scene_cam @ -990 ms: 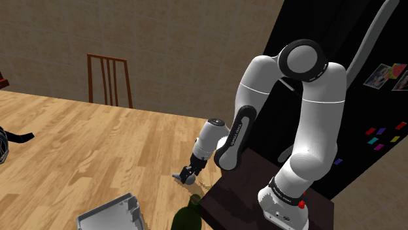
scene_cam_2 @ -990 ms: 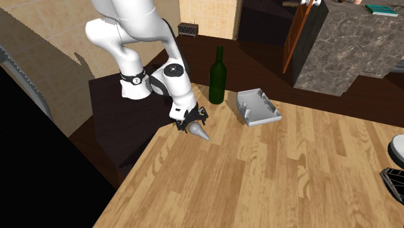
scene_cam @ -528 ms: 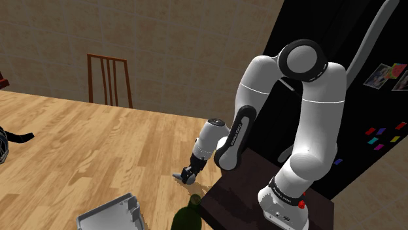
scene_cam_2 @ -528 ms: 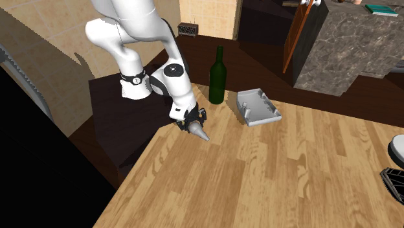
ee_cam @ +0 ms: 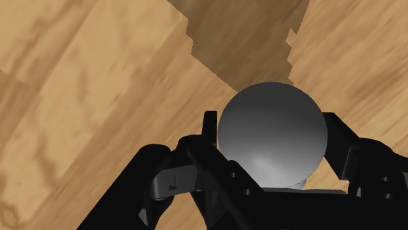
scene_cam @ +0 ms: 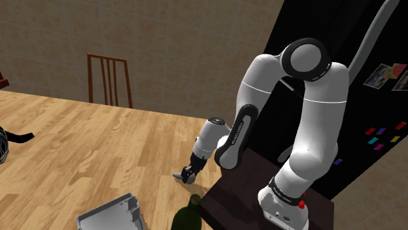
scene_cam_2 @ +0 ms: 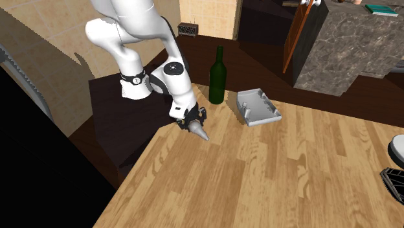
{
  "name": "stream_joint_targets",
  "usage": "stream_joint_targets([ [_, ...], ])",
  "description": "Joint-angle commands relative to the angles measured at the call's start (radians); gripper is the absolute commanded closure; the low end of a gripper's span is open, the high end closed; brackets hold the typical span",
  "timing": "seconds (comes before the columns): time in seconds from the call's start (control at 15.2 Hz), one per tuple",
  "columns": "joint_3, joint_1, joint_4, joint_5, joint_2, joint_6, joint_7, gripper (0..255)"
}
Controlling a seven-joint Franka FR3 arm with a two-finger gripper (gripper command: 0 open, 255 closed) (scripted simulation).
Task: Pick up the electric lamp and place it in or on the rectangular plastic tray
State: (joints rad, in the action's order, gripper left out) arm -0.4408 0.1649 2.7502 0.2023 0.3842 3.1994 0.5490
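Note:
The electric lamp [ee_cam: 271,134] is a small grey piece with a rounded end, tapering to a point in the second exterior view [scene_cam_2: 202,133]. It lies on the wooden table close to the stand-side edge [scene_cam: 178,176]. My gripper [ee_cam: 273,140] is shut on the lamp, with a black finger pressed against each side of it. The gripper [scene_cam_2: 193,122] reaches down low over the table [scene_cam: 189,174]. The grey rectangular tray [scene_cam_2: 258,107] sits on the table a short way past the lamp, at the shoulder view's lower left [scene_cam: 111,213].
A dark green bottle [scene_cam_2: 217,75] stands upright between the gripper and the tray, at the table edge [scene_cam: 189,215]. A wooden chair [scene_cam: 110,79] stands at the far side. A black object [scene_cam_2: 393,176] lies far off. The dark stand [scene_cam: 255,196] borders the table.
The fingers have drawn in from a wider spread and now clasp the lamp. The arm and the lamp have barely shifted.

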Motion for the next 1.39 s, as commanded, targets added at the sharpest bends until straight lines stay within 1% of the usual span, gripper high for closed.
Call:
stream_joint_targets([
  [0.0, -0.054, 0.056, 0.01, 0.001, -0.03, -0.027, 0.001, 255],
  [0.2, -0.174, 0.172, 0.026, -0.011, -0.079, -0.073, -0.004, 255],
  [0.33, -0.274, 0.266, 0.035, -0.031, -0.11, -0.105, -0.016, 255],
  [0.53, -0.458, 0.436, 0.048, -0.087, -0.155, -0.154, -0.051, 255],
  [0.66, -0.61, 0.572, 0.054, -0.143, -0.184, -0.187, -0.088, 255],
  [0.79, -0.793, 0.736, 0.06, -0.215, -0.213, -0.221, -0.136, 255],
  [0.86, -0.902, 0.835, 0.061, -0.254, -0.227, -0.239, -0.161, 255],
  [0.92, -1.028, 0.952, 0.062, -0.288, -0.239, -0.258, -0.183, 255],
  [0.99, -1.167, 1.087, 0.063, -0.305, -0.246, -0.276, -0.193, 255],
  [1.06, -1.301, 1.223, 0.065, -0.292, -0.243, -0.294, -0.181, 255],
  [1.12, -1.403, 1.334, 0.066, -0.249, -0.229, -0.311, -0.148, 255],
  [1.19, -1.471, 1.415, 0.067, -0.193, -0.209, -0.329, -0.106, 255],
  [1.25, -1.524, 1.479, 0.066, -0.143, -0.188, -0.348, -0.068, 255],
  [1.32, -1.568, 1.532, 0.066, -0.101, -0.168, -0.368, -0.037, 255],
])
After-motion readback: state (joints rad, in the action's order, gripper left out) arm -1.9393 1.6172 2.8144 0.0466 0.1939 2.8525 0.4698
